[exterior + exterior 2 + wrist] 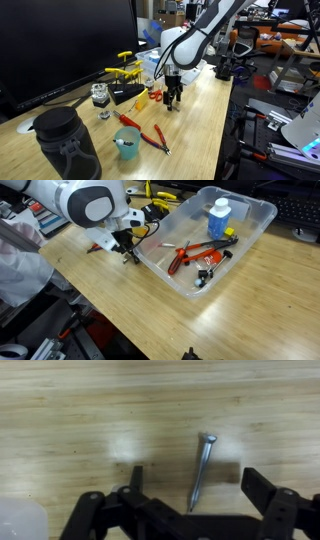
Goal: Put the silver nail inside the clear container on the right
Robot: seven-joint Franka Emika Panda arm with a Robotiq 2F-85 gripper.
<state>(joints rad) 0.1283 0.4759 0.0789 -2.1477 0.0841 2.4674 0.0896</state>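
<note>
The silver nail (202, 468) lies flat on the wooden table in the wrist view, head away from the camera, tip toward it, between the two fingers. My gripper (192, 482) is open, its fingers on either side of the nail without touching it. In both exterior views the gripper (174, 100) (127, 256) hangs low over the table; the nail is too small to see there. The clear container (252, 225) is a wide shallow tub beside the gripper and holds several tools and a blue bottle (218, 220).
Red-handled pliers (152, 138), a teal cup (126, 142), a small glass jar (99, 95), a yellow tool (124, 70) and a dark container (66, 145) stand on the table. A large monitor (60, 40) is behind. A whitish edge (20, 520) shows at lower left.
</note>
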